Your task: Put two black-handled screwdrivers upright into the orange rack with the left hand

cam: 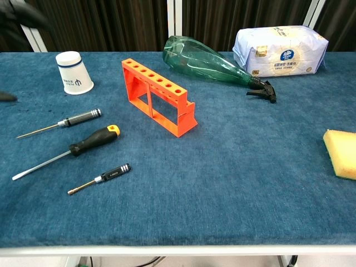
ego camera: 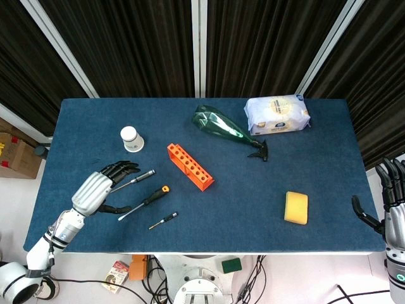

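Blue table (ego camera: 316, 164), three screwdrivers (cam: 93, 139), one orange rack (ego camera: 190, 166)

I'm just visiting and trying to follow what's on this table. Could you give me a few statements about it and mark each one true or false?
1. The orange rack already holds a screwdriver. False: its holes are empty.
2. Three screwdrivers lie flat on the table. True.
3. The left hand grips a screwdriver. False: it holds nothing, fingers spread by the thin screwdriver.
4. The green bottle lies on its side. True.
5. The white cup sits inside the rack. False: it stands apart, upside down.
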Motion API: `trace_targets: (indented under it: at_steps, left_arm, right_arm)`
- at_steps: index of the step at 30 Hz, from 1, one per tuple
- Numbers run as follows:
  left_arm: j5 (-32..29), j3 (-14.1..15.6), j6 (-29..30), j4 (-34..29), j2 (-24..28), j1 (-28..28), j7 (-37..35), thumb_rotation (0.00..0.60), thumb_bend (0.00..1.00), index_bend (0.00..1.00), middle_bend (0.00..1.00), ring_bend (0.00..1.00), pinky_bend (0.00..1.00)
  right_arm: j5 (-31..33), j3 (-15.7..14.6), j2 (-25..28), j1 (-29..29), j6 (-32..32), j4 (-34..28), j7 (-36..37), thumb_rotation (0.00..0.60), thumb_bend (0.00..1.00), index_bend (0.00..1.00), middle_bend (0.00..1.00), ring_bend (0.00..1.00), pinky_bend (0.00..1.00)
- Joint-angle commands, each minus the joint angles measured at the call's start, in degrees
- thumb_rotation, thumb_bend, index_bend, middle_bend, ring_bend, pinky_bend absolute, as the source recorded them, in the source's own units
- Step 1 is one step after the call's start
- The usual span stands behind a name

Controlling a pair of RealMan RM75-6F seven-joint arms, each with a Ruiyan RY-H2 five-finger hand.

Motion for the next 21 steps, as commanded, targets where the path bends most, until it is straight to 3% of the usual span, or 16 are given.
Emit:
trace_targets:
  at_steps: [1,5,10,18,20,21]
  left_arm:
    - [0.1,1.8,-2.2,-0.5,-0.7,-0.2,2.5,0.600,0.08,0.29,0.21,0.14,0.26]
    - [0.5,2.8,-3.9,0.8,-3.2,-0.6,5.1,0.600,0.09,0.36,0.23,0.14,0.26]
    - [-0.8,3.2,-7.0,1.2,-6.8,-1.4,8.4,0.600,0.09,0.36,0.24,0.14,0.26]
    - [-3.9,1.8,-9.0,3.1,-13.9,-1.8,22.7,0.600,0.15,0.40,0.25,0.14,0.26]
    - [-4.2,1.8,-9.1,4.2,-15.9,-1.7,26.6,0.585,0.16,0.43,0.26,0.14,0.25]
    - [-4.7,1.9,-9.5,4.2,-16.6,-1.7,27.5,0.544,0.16,0.43,0.26,0.14,0.25]
  right_arm:
    - [0.3,0.1,0.1,0.1,-0.1,0.2,0.1,0.600,0.37,0.00,0.00,0.00,0.00]
    - [0.8,0.3,-0.1,0.2,-0.1,0.6,0.2,0.600,0.37,0.00,0.00,0.00,0.00]
    - [1.6,0.4,-0.3,0.1,-0.5,0.9,0.1,0.600,0.37,0.00,0.00,0.00,0.00]
    - [2.8,0.7,-0.3,-0.3,-0.3,1.1,0.3,0.600,0.37,0.00,0.00,0.00,0.00]
    - [2.9,0.7,-0.2,-0.4,-0.3,1.1,0.4,0.600,0.37,0.00,0.00,0.00,0.00]
    - [3.0,0.7,-0.3,-0.4,-0.3,1.1,0.4,0.600,0.37,0.00,0.00,0.00,0.00]
